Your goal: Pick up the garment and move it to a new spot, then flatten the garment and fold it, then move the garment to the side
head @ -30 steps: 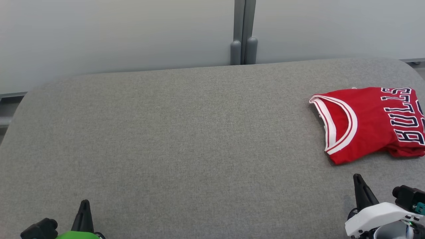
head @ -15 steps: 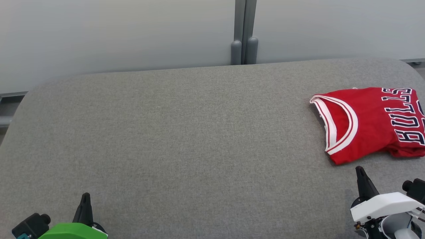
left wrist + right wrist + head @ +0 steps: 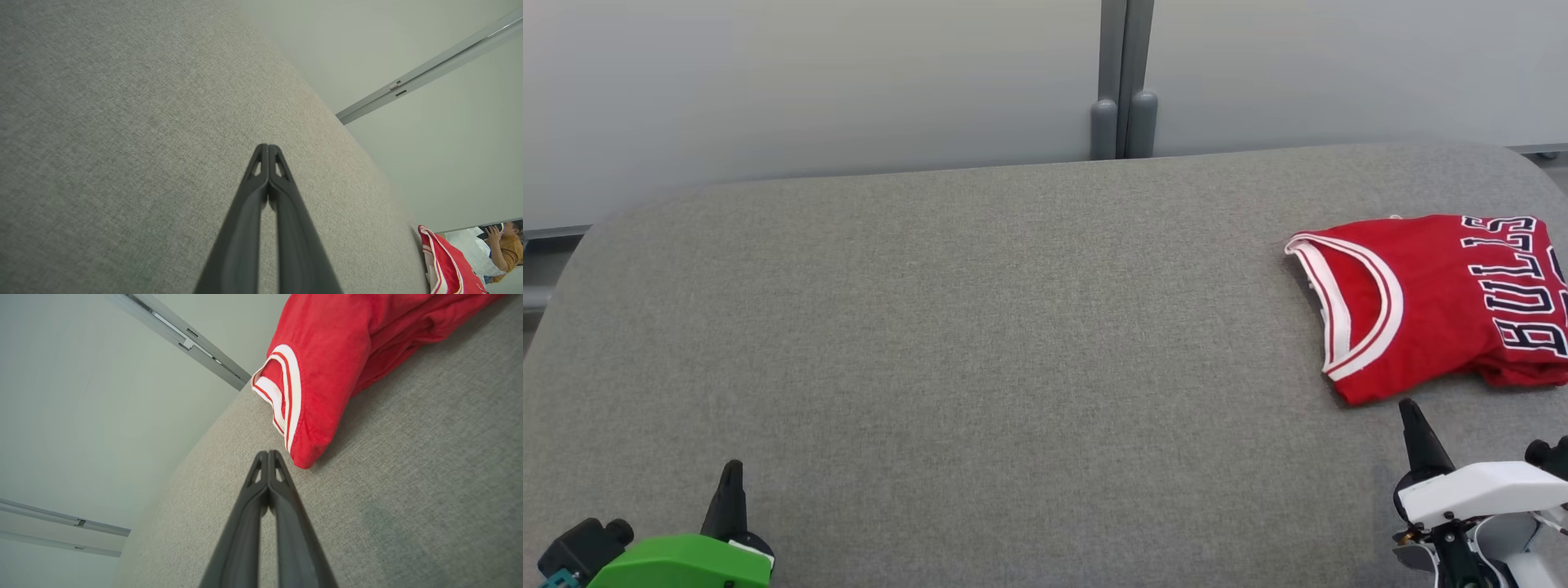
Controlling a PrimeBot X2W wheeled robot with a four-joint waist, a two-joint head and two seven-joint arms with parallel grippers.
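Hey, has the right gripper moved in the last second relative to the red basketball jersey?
Yes. The right gripper has moved forward, closer to the near edge of the red basketball jersey, which lies unmoved on the grey fabric-covered table.

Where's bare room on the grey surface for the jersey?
Bare: grey surface from the left gripper across to the red jersey. Crowded: right edge, where the jersey lies, right gripper just short of it.

Legible text: "BULLS", in dark white-outlined capitals, on the red jersey [image 3: 1437,302] at the surface's right edge.
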